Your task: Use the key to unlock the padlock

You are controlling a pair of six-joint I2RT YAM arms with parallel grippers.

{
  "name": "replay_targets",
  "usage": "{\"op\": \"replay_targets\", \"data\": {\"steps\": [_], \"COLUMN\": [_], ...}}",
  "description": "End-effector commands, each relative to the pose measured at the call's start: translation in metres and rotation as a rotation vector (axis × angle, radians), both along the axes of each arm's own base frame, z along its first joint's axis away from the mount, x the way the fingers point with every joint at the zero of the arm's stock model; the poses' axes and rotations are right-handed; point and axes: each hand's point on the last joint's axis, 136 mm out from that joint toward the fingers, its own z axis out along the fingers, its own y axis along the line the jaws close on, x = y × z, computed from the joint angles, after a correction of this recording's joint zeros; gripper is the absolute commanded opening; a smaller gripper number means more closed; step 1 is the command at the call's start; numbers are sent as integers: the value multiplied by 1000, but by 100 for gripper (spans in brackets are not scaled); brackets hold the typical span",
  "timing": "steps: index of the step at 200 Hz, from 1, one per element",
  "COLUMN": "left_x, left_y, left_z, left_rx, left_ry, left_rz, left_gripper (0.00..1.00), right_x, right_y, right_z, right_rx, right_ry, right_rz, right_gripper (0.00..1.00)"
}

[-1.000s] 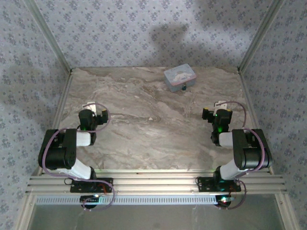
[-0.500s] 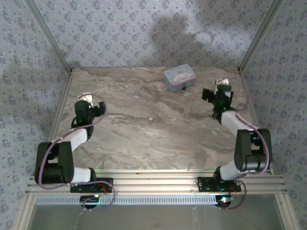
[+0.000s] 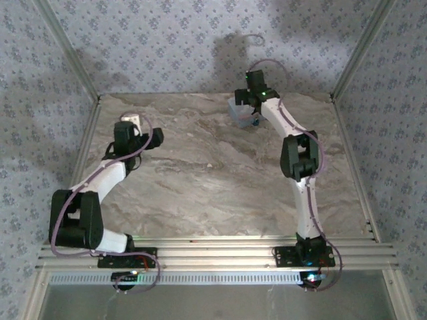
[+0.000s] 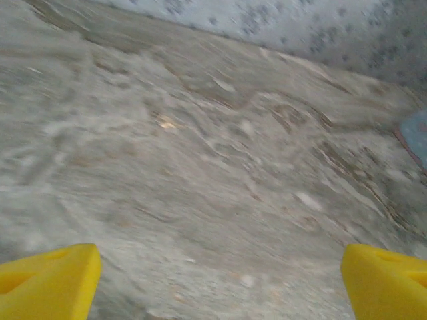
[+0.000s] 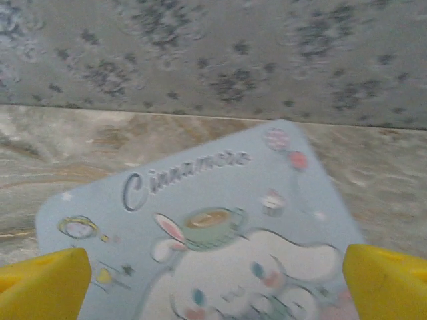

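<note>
Right arm is stretched to the far side of the counter. Its claw is over the pale blue box near the back wall.

- Right wrist view: the right claw has both yellow tips spread wide at the lower corners, nothing pinched between them. Below and ahead is the box lid, printed with a white cartoon rabbit, a teacup and script lettering. The claw looks to be above the lid, not touching it, though the view is soft.
- Padlock: a tiny dark blue block at the near edge of the box, on the counter or hanging off the box front. Too small to tell which, or to see whether the shackle is shut.
- Left arm: reaches forward on the left side, well apart from the box.
- Left claw, wrist view: tips spread wide with only bare marbled counter between them. Picture is smeared.
- Key: I cannot tell where it lies. Neither claw carries one.

Progress, as judged: very early. Nothing is gripped, the padlock looks untouched, and no key is in hand. Left to do:

- find and pick up the key
- steady the padlock
- seat the key in the keyway and turn it
- free the shackle
</note>
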Motion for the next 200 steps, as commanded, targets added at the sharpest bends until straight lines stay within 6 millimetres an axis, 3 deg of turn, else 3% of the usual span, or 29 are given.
{"op": "replay_targets", "data": {"steps": [1,26,61,107,143,170,192,200], "left_x": [-3,-5,-6,-5,-8,-11,-19,-23], "left_y": [-22,-32,-38,-50,-65,-85,-105,-113], "left_z": [-7,-15,-21,-26,-26,-26,-30,-34], "left_rx": [-57,-79,-90,-121,-175,-247,-299,-317], "left_ry": [63,95,120,162,193,215,259,283], "left_rz": [-58,-79,-89,-92,-107,-132,-163,-177], "left_gripper": [92,92,92,92,92,90,89,88], "right_x": [-11,-17,-48,-109,-163,-186,-185,-176], "right_y": [6,19,23,26,58,97,111,109], "right_z": [-34,-53,-74,-84,-85,-48,-1,18], "right_rx": [-1,30,-10,-5,170,300,371,383], "right_ry": [144,189,289,376,445,424,382,340], "right_rz": [58,110,148,138,101,127,164,167], "right_gripper": [96,92,88,86,85,86,89,90]}}
